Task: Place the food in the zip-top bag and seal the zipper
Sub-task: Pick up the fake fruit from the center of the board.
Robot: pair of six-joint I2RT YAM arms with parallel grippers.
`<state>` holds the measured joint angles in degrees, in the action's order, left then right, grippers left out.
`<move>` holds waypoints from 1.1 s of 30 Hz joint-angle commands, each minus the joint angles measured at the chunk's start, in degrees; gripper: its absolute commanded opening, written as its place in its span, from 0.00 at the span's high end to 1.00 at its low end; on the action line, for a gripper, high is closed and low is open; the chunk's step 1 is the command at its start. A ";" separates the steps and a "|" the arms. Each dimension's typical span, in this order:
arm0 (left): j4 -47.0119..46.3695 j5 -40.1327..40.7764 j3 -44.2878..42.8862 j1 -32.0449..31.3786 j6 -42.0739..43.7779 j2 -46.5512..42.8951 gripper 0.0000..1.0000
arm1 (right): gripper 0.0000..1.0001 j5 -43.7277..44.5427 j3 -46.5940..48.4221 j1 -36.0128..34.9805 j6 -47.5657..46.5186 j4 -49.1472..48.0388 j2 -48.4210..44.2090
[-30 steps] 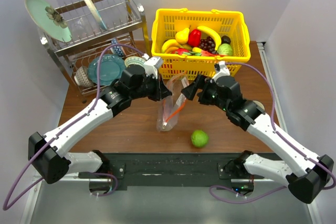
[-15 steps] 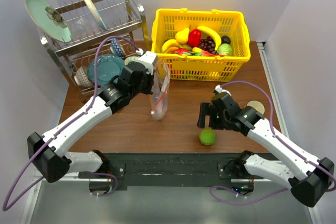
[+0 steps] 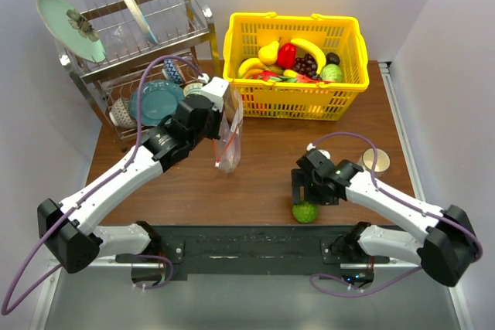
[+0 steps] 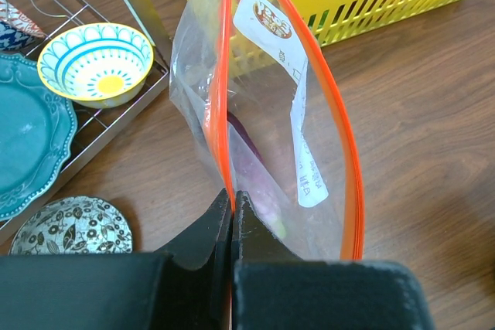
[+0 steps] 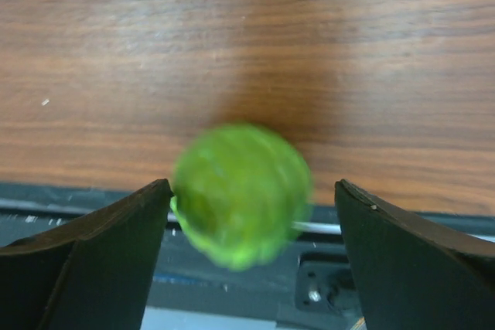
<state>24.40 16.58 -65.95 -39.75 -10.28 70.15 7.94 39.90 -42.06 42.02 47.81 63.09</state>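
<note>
Item: bagging of toy food, green piece in hand next. Left gripper (image 4: 232, 200): jaws pinched shut on one side of the bag (image 4: 271, 106), right at the zipper (image 4: 349, 160), so the bag hangs upright in front of the rack (image 3: 116, 67) and the basket (image 3: 340, 102). The grip on one lip only lets the other lip bow away, which leaves the mouth gaping upward for loading. Whether the bag's bottom rests on the table (image 3: 263, 164) cannot be told. Contents of bag: an eggplant (image 4: 249, 161), lying low against the gripped wall; a paper label shows on the far wall. Zipper: unsealed along its whole length. Green piece (image 5: 241, 191): on the table at its near edge, well apart from the bag, blurred in the wrist view. Right gripper (image 5: 253, 189): jaws spread wide, pointed down, one finger on each side of the green piece, not closed on it; the left finger sits just beside it, the right one with a clear gap. Judgement: the pick is set up but not made; the piece is round and sits at the edge, so a closing finger could nudge it off.
</note>
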 commanded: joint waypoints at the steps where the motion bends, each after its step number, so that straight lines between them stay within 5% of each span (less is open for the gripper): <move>1: -3.48 -1.55 0.74 0.37 0.62 -1.33 1.00 | 0.19 -1.79 -2.72 -0.21 1.57 -7.55 2.65; 7: -4.36 -4.45 0.56 0.37 -0.35 -0.89 1.00 | 0.46 -4.52 -1.06 -0.21 0.70 -5.54 -1.02; 10: -4.54 -5.85 -0.14 0.37 -0.53 -0.45 1.00 | 0.36 -3.64 1.32 -0.30 0.08 -2.20 -4.10; 12: -4.63 -6.73 -0.40 0.37 -0.61 -0.10 1.00 | 0.12 -2.68 2.98 -0.30 -0.18 0.52 -4.82; 16: -4.54 -7.35 -0.67 0.28 -0.61 0.60 1.00 | 0.01 -3.02 2.99 -0.21 -0.45 3.16 -5.17; 28: -4.54 -7.44 -0.84 0.37 0.09 1.22 1.00 | 0.03 -6.98 -4.74 -1.09 1.05 -3.50 -3.86; 31: -4.54 -7.79 -0.93 0.28 0.09 1.48 1.00 | 0.09 -8.90 -7.20 -1.18 1.57 -9.29 -1.83; 33: -4.37 -7.97 -1.02 0.28 0.09 1.48 1.00 | 0.24 -10.14 -8.17 -1.09 2.01 -11.33 -0.95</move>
<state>21.91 9.45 -65.30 -39.75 -10.41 71.42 0.84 33.89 -42.87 42.70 43.38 60.51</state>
